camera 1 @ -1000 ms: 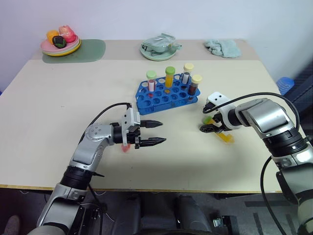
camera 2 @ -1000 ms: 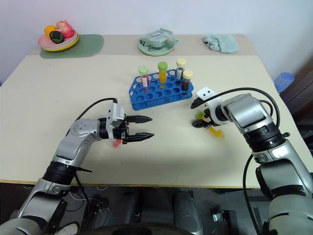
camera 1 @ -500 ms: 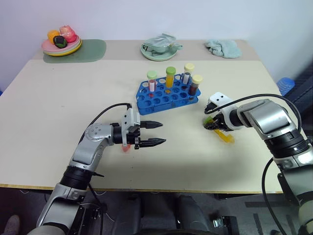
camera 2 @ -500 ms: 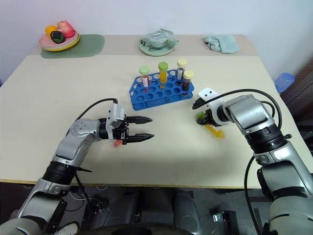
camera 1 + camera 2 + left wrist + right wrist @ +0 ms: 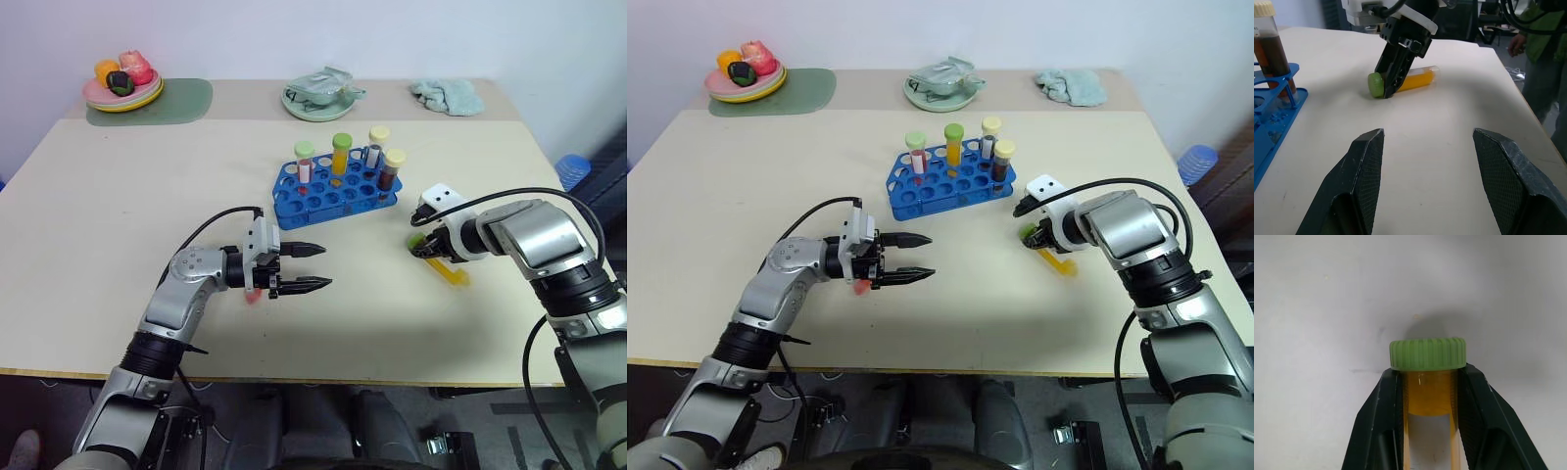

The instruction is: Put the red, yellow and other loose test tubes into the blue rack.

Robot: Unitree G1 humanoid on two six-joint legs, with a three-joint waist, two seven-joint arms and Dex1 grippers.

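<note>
Right end effector (image 5: 1426,396) clamped on yellow tube (image 5: 1403,82) just below green cap; tube lying flat on surface (image 5: 147,196). Rack (image 5: 333,191) beyond it, to its left. Left end effector (image 5: 306,266) half open, empty. Advice: lift straight, tip tube upright, cap uppermost, before seeking free hole — watch for slip.

Beige table (image 5: 118,196) against a pale wall (image 5: 294,39) — dark floor (image 5: 470,431) below.

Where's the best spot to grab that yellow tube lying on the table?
Probably just below the green cap, from above, fingers across its width. The yellow tube lies flat on the table, so its round sides are exposed, and the wider cap stops slipping. The right gripper grips there.
</note>
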